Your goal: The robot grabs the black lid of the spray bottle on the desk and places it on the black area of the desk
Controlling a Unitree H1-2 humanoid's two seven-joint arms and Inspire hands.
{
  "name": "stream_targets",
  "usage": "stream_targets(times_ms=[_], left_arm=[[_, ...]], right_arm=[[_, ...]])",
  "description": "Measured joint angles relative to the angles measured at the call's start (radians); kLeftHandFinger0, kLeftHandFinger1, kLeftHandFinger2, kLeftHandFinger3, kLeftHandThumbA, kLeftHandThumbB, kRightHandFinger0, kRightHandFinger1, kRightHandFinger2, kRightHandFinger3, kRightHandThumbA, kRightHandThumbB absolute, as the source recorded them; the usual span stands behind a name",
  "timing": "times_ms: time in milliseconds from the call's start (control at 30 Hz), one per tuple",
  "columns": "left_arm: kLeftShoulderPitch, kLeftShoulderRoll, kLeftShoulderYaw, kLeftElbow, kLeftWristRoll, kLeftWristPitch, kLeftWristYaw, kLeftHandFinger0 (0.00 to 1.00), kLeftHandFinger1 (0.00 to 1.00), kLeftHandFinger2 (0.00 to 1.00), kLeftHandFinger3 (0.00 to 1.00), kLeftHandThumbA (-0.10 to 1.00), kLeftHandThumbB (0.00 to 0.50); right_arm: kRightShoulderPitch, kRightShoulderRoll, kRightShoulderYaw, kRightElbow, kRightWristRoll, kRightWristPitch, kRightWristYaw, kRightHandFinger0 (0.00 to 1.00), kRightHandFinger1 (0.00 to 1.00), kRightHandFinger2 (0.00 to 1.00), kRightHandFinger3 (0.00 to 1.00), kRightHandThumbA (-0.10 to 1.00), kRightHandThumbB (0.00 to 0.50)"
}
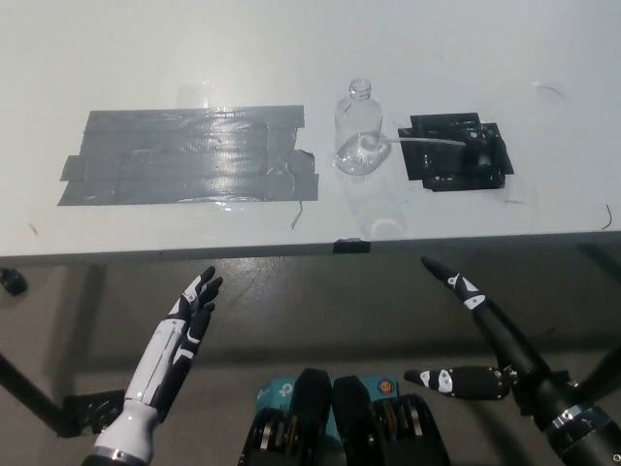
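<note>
On black area (460, 155), black lid (479, 146), bottle (358, 131) unlabelled

Lid (477, 150) right of bottle (360, 136)

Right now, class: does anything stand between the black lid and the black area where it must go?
Nothing visible does. The black lid already lies on the black area, its tube pointing toward the clear bottle.

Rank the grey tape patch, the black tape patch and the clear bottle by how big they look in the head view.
1. Grey tape patch, clearly the largest.
2. Black tape patch, with the sprayer lid lying on it.
3. Clear bottle, slightly smaller in outline, though it stands upright and is seen from above, so the gap is unsure.
</note>
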Motion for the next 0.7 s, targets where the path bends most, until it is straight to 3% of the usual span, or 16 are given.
stream_targets(times_ms=[700], left_arm=[[-0.001,0.008,-0.02,0.003,0.011,0.0,0.0,1.0,1.0,1.0,1.0,1.0,0.119]], right_arm=[[-0.003,-0.002,0.01,0.001,-0.014,0.005,0.001,1.0,1.0,1.0,1.0,1.0,0.324]])
